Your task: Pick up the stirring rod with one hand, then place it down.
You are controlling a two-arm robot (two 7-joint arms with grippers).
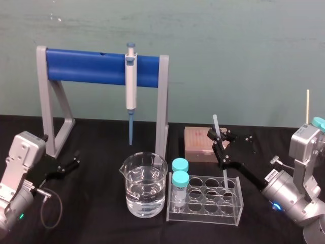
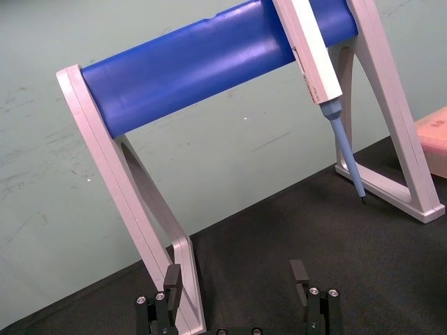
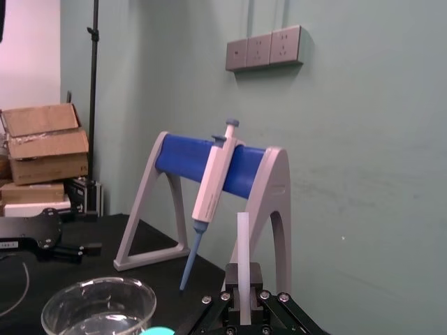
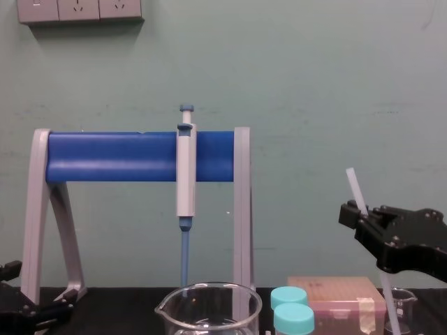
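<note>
Your right tool (image 1: 218,138) is gripping the stirring rod (image 1: 215,123) near its upper end, holding it almost upright over the clear tube rack (image 1: 238,203). The rod's lower end seems to be dipping into a rear hole, though that is hard to tell. You should be moving it slowly along its own line, avoiding the hole's rim. Your left tool (image 1: 71,163) is sitting open on the left, beside the pipette stand (image 1: 101,63).

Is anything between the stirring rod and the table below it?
Yes: the right gripper holds the stirring rod nearly upright, and the clear tube rack sits directly under its lower end. The left gripper rests open at left.
</note>
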